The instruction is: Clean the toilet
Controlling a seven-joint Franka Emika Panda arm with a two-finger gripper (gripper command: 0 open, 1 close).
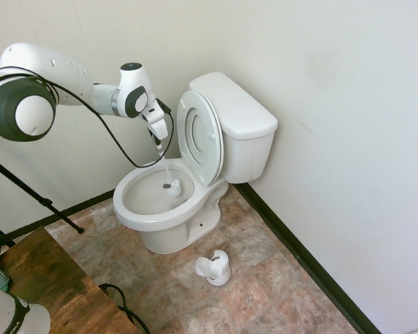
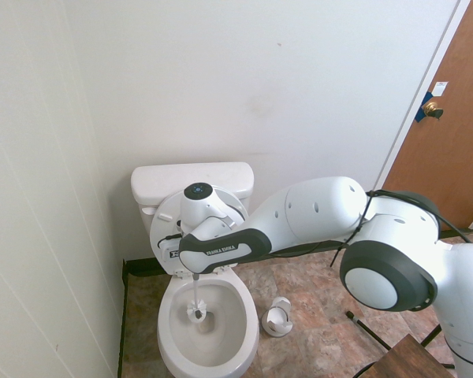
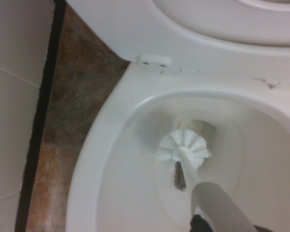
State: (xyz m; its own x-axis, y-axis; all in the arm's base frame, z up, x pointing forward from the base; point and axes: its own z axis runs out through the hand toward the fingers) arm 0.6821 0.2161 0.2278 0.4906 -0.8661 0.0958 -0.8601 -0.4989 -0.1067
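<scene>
The white toilet stands against the wall, its seat and lid raised against the tank. Above the back of the bowl hangs my gripper, shut on the thin white handle of a toilet brush. The brush head is down inside the bowl near the drain. From the other side, the gripper holds the brush upright with its head low in the toilet bowl. The wrist view shows the bristle head against the inner wall of the bowl.
A small white brush holder sits on the tiled floor in front of the toilet, also visible as the brush holder. A wooden table corner is at the lower left. A brown door stands at the right. Walls close in behind and beside the toilet.
</scene>
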